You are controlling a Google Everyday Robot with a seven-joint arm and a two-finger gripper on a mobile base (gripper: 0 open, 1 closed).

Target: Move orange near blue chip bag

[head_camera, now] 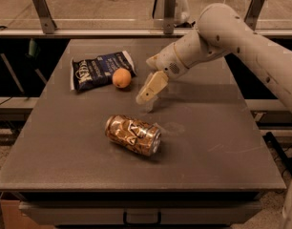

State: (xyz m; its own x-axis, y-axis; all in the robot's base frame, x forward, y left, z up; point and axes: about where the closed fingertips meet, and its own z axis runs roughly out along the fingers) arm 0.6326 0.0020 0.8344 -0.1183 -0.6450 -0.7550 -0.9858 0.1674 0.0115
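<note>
The orange [121, 78] rests on the grey table [208, 142], touching the right edge of the blue chip bag [99, 69], which lies flat at the table's back left. My gripper [145, 97] hangs just right of the orange, a small gap away, slightly above the tabletop. It is open and holds nothing. The pale arm reaches in from the upper right.
A brown-gold patterned drink can [133, 135] lies on its side in the middle of the table, in front of the gripper. Metal rail posts [42, 11] stand behind the table's back edge. A drawer handle [142, 218] sits below the front edge.
</note>
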